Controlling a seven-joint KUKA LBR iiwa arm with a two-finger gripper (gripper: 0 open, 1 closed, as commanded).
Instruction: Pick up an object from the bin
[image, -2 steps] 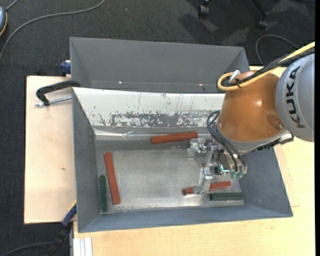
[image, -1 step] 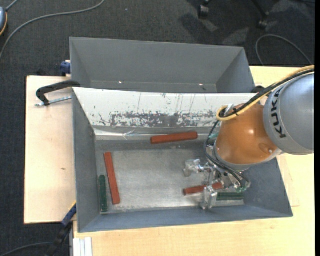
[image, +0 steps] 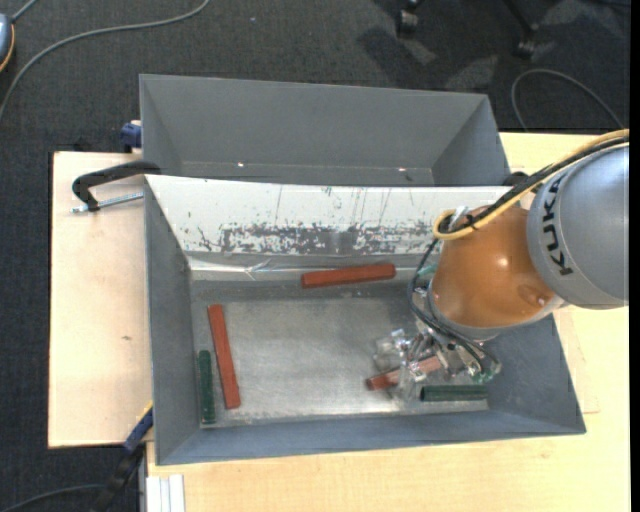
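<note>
In the camera view, the open grey metal bin (image: 300, 130) holds a handful of loose sticks on its scuffed floor. The silver robot arm (image: 590, 240) reaches in from the right, and its rounded orange cover (image: 490, 280) hangs over the right part of the bin. Below the cover, the gripper (image: 418, 366) is low in the near right corner, down at the bin floor. Whether it is spread or pressed together cannot be told, as the wrist and its cables crowd that spot. A short red-brown stick (image: 381, 381) lies there with its left end poking out from under the gripper; whether it is gripped cannot be told. Just near of the gripper, a dark green flat stick (image: 455, 395) lies along the foot of the near wall. A long red-brown stick (image: 348, 277) rests against the foot of the far wall, well apart from the gripper. At the left side, another long red-brown stick (image: 223, 355) lies running near to far, and a dark green stick (image: 205, 385) lies just beside it, along the left wall.
</note>
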